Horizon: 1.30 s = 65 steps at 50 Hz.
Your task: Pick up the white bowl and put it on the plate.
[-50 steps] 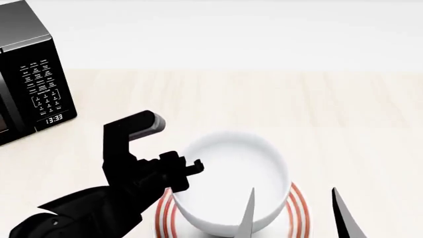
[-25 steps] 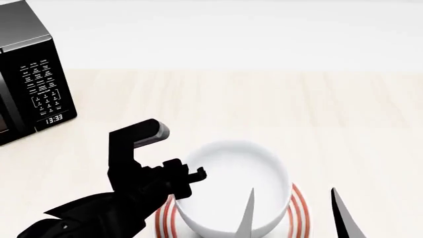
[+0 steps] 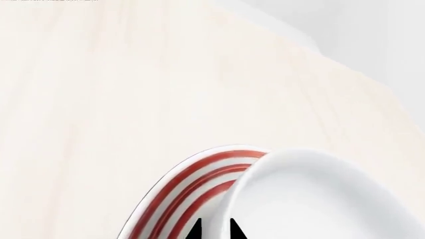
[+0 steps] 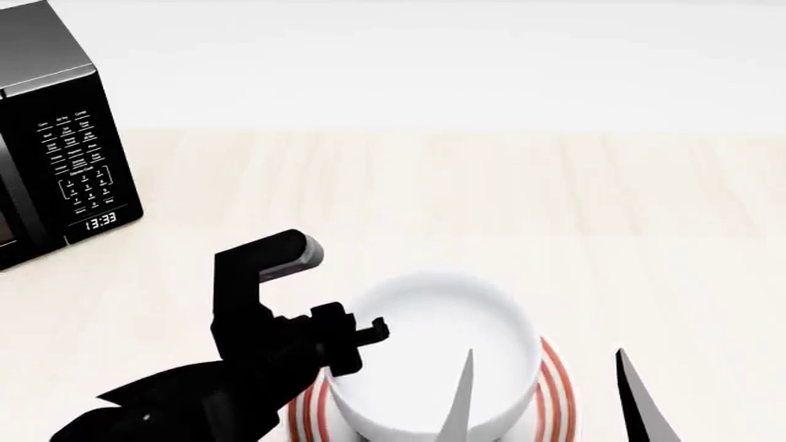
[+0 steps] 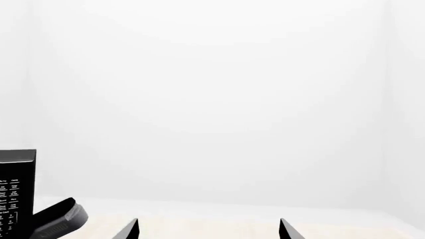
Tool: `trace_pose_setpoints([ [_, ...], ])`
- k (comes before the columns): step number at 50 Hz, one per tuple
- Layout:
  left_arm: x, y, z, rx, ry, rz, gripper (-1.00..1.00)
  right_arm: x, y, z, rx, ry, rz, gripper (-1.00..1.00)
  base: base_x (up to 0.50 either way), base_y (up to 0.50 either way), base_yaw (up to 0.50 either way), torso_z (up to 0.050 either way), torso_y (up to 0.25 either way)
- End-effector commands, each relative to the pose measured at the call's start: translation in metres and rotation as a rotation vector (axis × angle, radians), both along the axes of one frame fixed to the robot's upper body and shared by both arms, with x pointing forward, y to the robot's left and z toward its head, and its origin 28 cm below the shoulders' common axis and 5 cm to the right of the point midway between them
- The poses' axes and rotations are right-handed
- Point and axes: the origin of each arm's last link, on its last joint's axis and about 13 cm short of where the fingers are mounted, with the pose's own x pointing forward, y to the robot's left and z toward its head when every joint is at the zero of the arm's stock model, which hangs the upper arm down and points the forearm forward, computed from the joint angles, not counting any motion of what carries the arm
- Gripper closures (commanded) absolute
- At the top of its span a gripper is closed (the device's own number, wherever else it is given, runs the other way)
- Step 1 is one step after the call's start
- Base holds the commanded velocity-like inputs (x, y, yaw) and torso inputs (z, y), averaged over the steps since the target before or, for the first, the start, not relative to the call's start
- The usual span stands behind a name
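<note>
Left gripper (image 4: 368,333) clamped on white bowl (image 4: 436,354) rim, over plate (image 4: 555,387)

The plain white round bowl (image 4: 430,354) looks glossy and smooth like glazed ceramic, the red-ringed white plate (image 4: 555,387) under it shares that sheen, the pale surface (image 4: 516,203) shows matt light wood grain, and the black microwave (image 4: 55,138) at upper left looks semi-gloss plastic.
</note>
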Motion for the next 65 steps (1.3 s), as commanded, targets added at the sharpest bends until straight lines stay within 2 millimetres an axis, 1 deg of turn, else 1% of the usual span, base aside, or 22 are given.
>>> trace_pose_setpoints([
  [1,0.004,-0.001,-0.003,-0.006,0.007,0.008,1.00,0.000,0.000,0.000,0.002,-0.001,0.000,-1.00,0.00,0.00,0.00,0.000,0.000],
  [12,0.004,0.000,-0.008,0.008,0.030,0.007,1.00,0.001,-0.001,-0.001,0.002,0.001,0.001,-1.00,0.00,0.00,0.00,0.000,0.000],
  [13,0.004,0.000,-0.007,0.007,0.029,0.008,-1.00,0.001,-0.001,-0.001,0.002,0.001,0.002,-1.00,0.00,0.00,0.00,0.000,0.000],
  [23,-0.004,0.002,0.008,0.053,-0.064,0.008,-1.00,0.000,0.000,-0.002,0.000,0.003,0.004,-1.00,0.00,0.00,0.00,0.000,0.000],
  [30,-0.018,0.004,0.029,0.071,-0.173,-0.001,-1.00,0.000,0.001,-0.001,-0.002,0.003,0.006,-1.00,0.00,0.00,0.00,0.000,0.000],
  [36,-0.026,0.006,0.041,0.091,-0.251,0.012,-1.00,0.000,0.002,-0.001,-0.003,0.003,0.008,-1.00,0.00,0.00,0.00,0.000,0.000],
  [39,-0.034,0.010,0.052,0.116,-0.330,0.019,-1.00,-0.001,0.002,0.001,-0.003,-0.003,0.010,-1.00,0.00,0.00,0.00,0.000,0.000],
  [43,-0.045,0.015,0.060,0.135,-0.398,0.037,-1.00,-0.003,0.003,0.005,-0.005,-0.014,0.012,-1.00,0.00,0.00,0.00,0.000,0.000],
  [48,-0.059,0.022,0.064,0.177,-0.480,0.052,-1.00,-0.006,0.004,0.011,-0.007,-0.032,0.015,-1.00,0.00,0.00,0.00,0.000,0.000],
  [49,-0.059,0.022,0.064,0.177,-0.480,0.052,-1.00,-0.006,0.004,0.011,-0.007,-0.032,0.015,-1.00,0.00,0.00,0.00,0.000,0.000],
  [53,-0.077,0.029,0.065,0.144,-0.494,0.056,-1.00,-0.009,0.004,0.017,-0.009,-0.053,0.018,-1.00,0.00,0.00,0.00,0.000,0.000],
  [56,-0.084,0.032,0.065,0.152,-0.519,0.062,-1.00,-0.011,0.005,0.021,-0.010,-0.064,0.022,-1.00,0.00,0.00,0.00,0.000,0.000],
  [57,-0.087,0.035,0.065,0.185,-0.556,0.081,-1.00,-0.013,0.005,0.024,-0.013,-0.074,0.025,-1.00,0.00,0.00,0.00,0.000,0.000],
  [65,-0.107,0.045,0.065,0.240,-0.633,0.127,-1.00,-0.023,0.006,0.040,-0.016,-0.128,0.033,-1.00,0.00,0.00,0.00,0.000,0.000],
])
